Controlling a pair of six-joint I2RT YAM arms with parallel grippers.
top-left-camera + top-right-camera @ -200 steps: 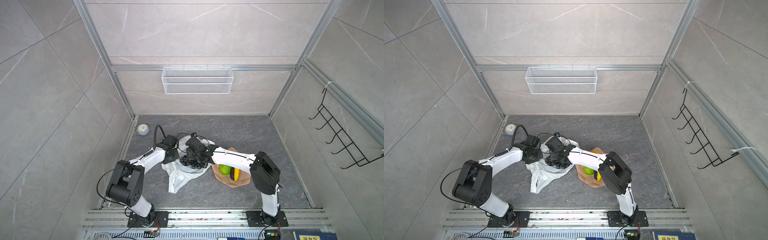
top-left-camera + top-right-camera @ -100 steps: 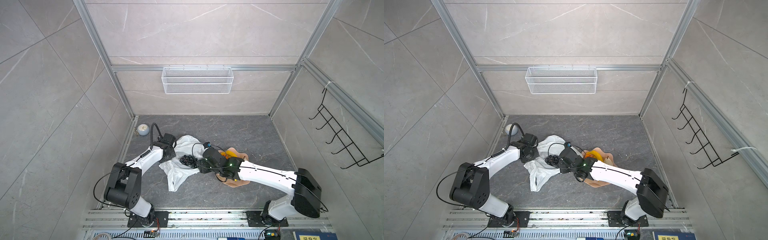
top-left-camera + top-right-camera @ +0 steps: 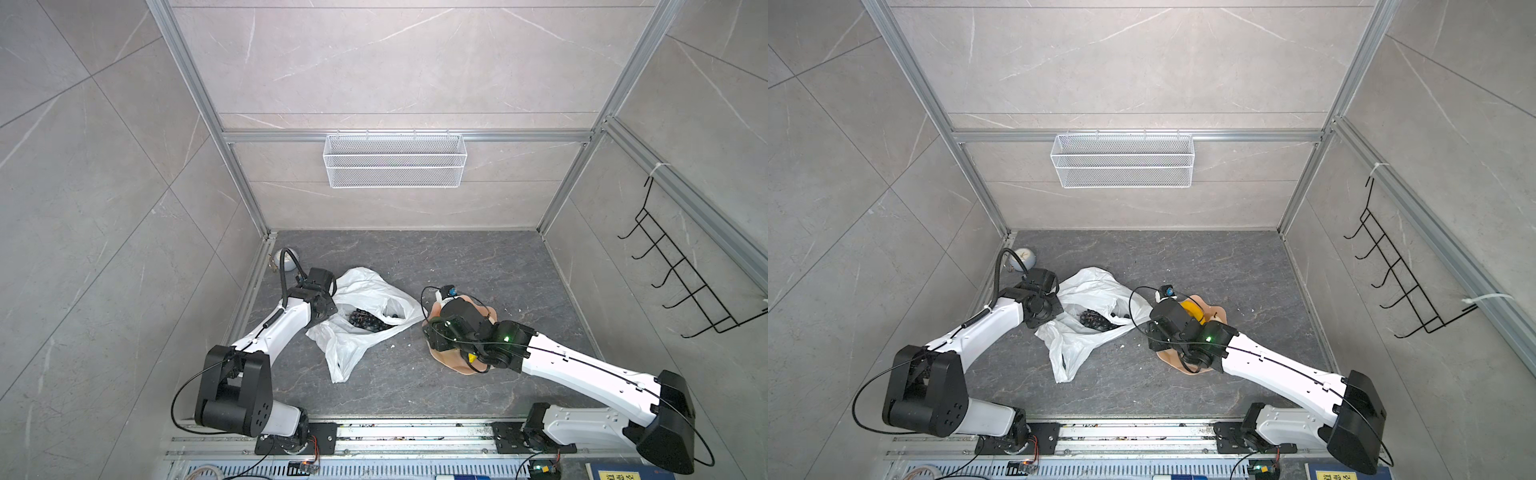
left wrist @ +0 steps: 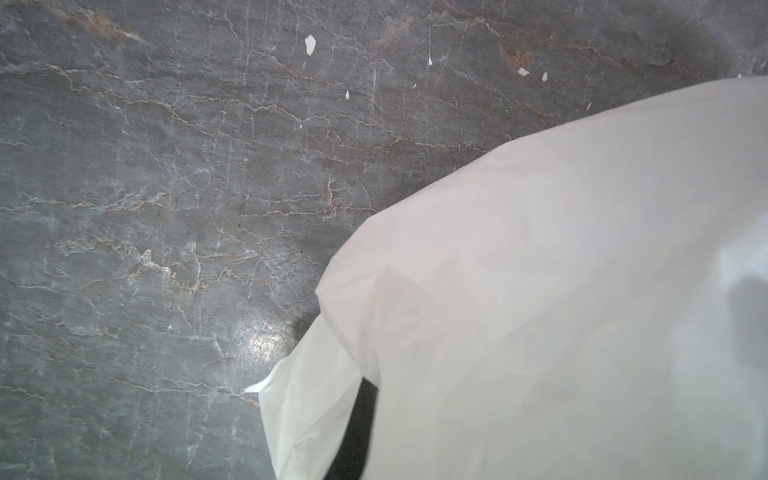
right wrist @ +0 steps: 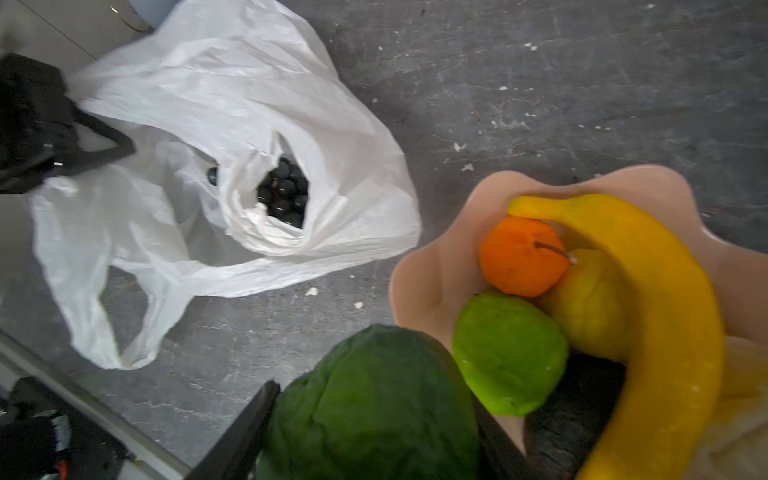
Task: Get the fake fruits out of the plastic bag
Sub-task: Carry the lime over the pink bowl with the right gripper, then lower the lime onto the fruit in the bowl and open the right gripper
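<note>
Right gripper (image 5: 372, 436) gripped dark green oval (image 5: 374, 395), one finger on each side, at edge of pink plate (image 5: 432, 270). Plate lay just beyond fingertips, crowded with banana (image 5: 656, 299), orange (image 5: 519, 257), bumpy bright green one (image 5: 507, 353) and bumpy yellow one (image 5: 590, 303). Free spot judged nearest rim. Left gripper (image 3: 328, 308) was pinched shut on plastic bag (image 5: 232, 83) rim. Black grape bunch (image 5: 284, 193) sat inside bag, well apart from right fingers. Left arm was nearer but occupied.

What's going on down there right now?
Left fingers shut on thin white plastic bag. Right fingers hold dark green oval fruit at pink scalloped plate's rim. Black grape bunch inside bag. Nothing blocking.
</note>
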